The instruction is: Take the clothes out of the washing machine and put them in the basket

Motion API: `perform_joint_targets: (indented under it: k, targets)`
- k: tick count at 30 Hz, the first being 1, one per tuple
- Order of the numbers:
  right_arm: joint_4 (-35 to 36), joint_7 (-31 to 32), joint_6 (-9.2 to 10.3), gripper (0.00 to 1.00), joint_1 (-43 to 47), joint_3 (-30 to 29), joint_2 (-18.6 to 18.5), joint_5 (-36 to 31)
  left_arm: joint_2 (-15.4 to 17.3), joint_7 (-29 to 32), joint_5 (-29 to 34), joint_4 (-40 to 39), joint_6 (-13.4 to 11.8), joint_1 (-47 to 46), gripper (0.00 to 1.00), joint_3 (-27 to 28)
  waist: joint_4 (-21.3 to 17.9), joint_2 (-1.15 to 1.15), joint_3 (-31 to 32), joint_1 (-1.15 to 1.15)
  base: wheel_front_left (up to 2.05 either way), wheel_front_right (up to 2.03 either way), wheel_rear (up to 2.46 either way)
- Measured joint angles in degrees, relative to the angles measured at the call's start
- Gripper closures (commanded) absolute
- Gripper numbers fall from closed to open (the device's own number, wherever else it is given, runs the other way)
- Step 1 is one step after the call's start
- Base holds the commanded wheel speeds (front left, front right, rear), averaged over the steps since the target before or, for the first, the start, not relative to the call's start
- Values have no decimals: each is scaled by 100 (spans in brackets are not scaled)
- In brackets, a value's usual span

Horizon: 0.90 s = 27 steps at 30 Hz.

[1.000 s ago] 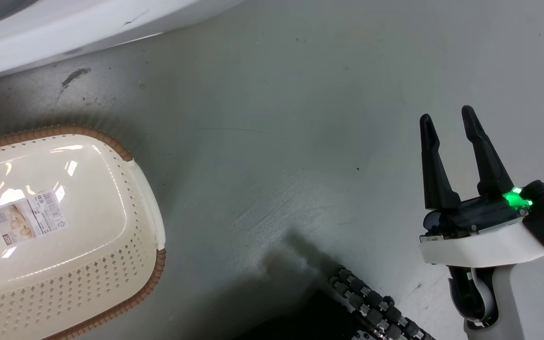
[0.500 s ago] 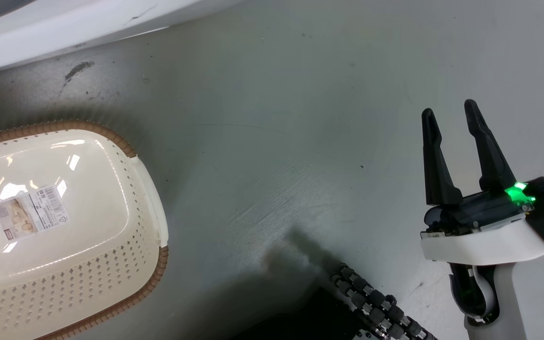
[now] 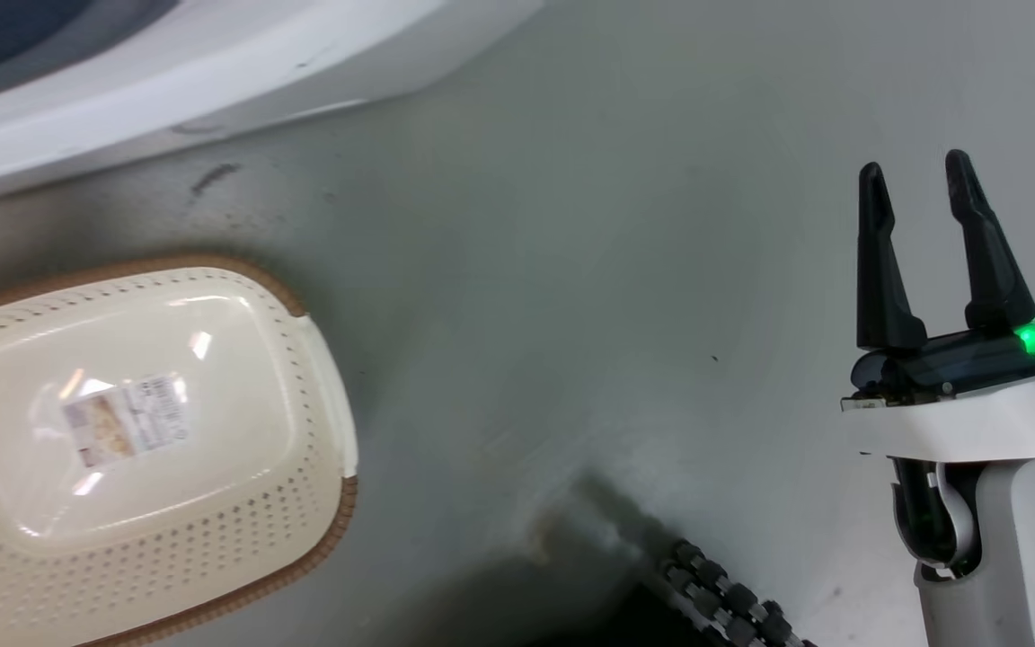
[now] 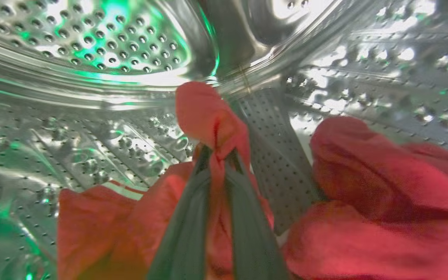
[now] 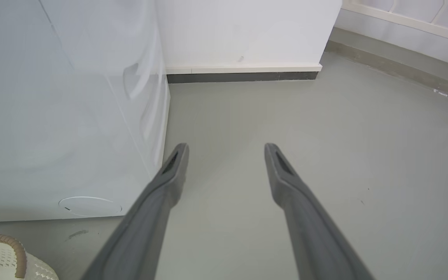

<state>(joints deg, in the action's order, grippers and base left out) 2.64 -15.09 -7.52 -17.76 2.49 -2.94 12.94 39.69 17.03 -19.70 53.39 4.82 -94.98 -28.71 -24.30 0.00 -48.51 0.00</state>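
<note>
- The left gripper (image 4: 219,153) reaches deep into the steel drum (image 4: 91,50) of the washing machine (image 3: 212,63). Its two fingers are pressed together on a fold of red cloth (image 4: 204,112), which stands up in a bunch above the tips.
- More of the clothes (image 4: 364,186) lie heaped at the right of the left wrist view, beside a perforated rib (image 4: 274,155) of the drum; another red piece with a white stripe lies low at the left.
- The right gripper (image 3: 915,166) hangs over the floor (image 3: 571,270) at the right of the head view, fingers pointing away from the robot, parted, with nothing between them. A green light (image 3: 1034,340) glows at its base.
- The floor is smooth, grey-green and scuffed, with a dark smear near the foot of the machine.
- The basket (image 3: 338,512) stands on the floor just in front of the machine, on the robot's left, well apart from the right gripper; its bottom shows, with a label sticker (image 3: 127,422) on it.
- In the right wrist view the machine's white front stands at the left, and a white wall (image 5: 247,31) with a pale skirting (image 5: 243,69) lies beyond.
- Open floor stretches between the basket and the right gripper and on toward the wall.
</note>
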Motion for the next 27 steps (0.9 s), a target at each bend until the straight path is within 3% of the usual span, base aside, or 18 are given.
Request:
perform_joint_targets:
  k: [15,23,27]
  targets:
    - [-180,0,0,0,263,-383,7,-716,-953,-2726,-561,472,-130,2048,100,182,771,0,1416,-1,0,0,0]
    - [-309,0,0,0,524,-404,8,-960,-1359,-3192,-680,146,-233,3205,100,300,1128,0,2233,-1,0,0,0]
    - [-369,-1,0,0,654,-456,8,-1013,-1460,-3196,-725,-886,-349,3874,100,757,1289,0,2606,-2,0,0,0]
